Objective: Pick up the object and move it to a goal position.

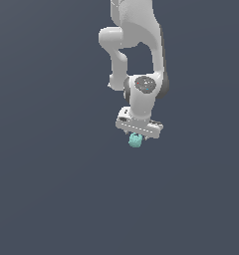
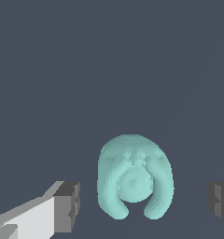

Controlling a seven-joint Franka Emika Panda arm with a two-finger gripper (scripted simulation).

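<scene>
Plain slate-grey ground, wide-spread gripper (image 2: 143, 205) straddling untouched teal lump (image 2: 135, 182), fingertips cropped, lump mostly visible outside.

Exterior view: the arm (image 1: 141, 55) is cut off by the top edge; the gripper (image 1: 139, 133) hides the top of the object (image 1: 135, 141). Wrist view: both fingers (image 2: 67, 205) are cut by the picture's edges; whether the object rests on the ground cannot be told.

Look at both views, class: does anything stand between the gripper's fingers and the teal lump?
Nothing visible does. In the wrist view the teal lump sits between the two open fingers, with bare floor in both gaps. The gripper hangs right over it.
</scene>
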